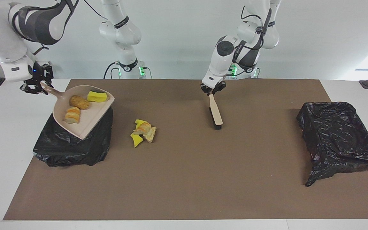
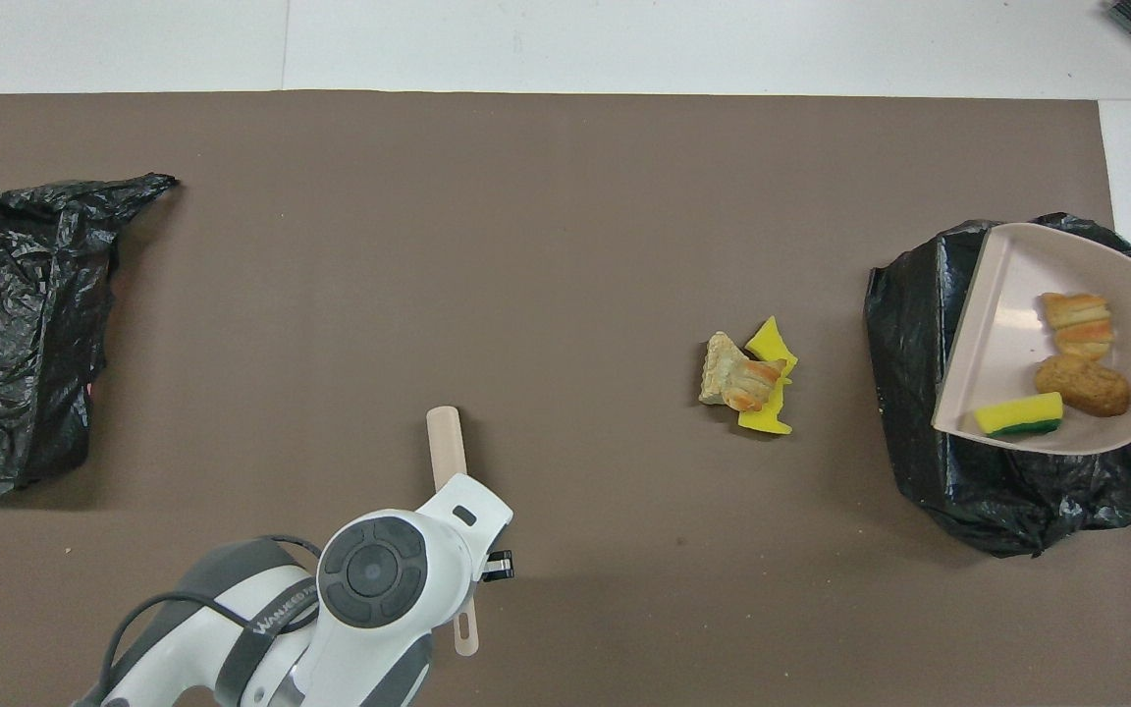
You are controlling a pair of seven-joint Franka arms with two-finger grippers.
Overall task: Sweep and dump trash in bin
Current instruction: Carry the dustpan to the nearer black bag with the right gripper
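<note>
1. My right gripper is clamped on the handle of the beige dustpan, and I hold the pan in the air over the black-bagged bin at the right arm's end of the table, so that whatever slides out should fall into the bag.
2. I keep the pan close to level, open lip pointing away from my wrist; that is my reason its load sits put: a brown bread lump, a striped bread piece and a yellow sponge with a green face all lie inside it. The tip-out is not yet done, as I judge it.
3. My left gripper is closed on the handle end of the beige brush. The brush hangs with its bristle end down by the brown mat, ready for more sweeping.
4. More trash waits: a small heap of yellow sponge scraps and bread bits on the mat, between the brush and the bin I am over.
5. A second bagged bin sits at the left arm's end, unused.
6. Writing: grey lettering runs along my left arm's band in the overhead view, but I cannot read it with certainty.
</note>
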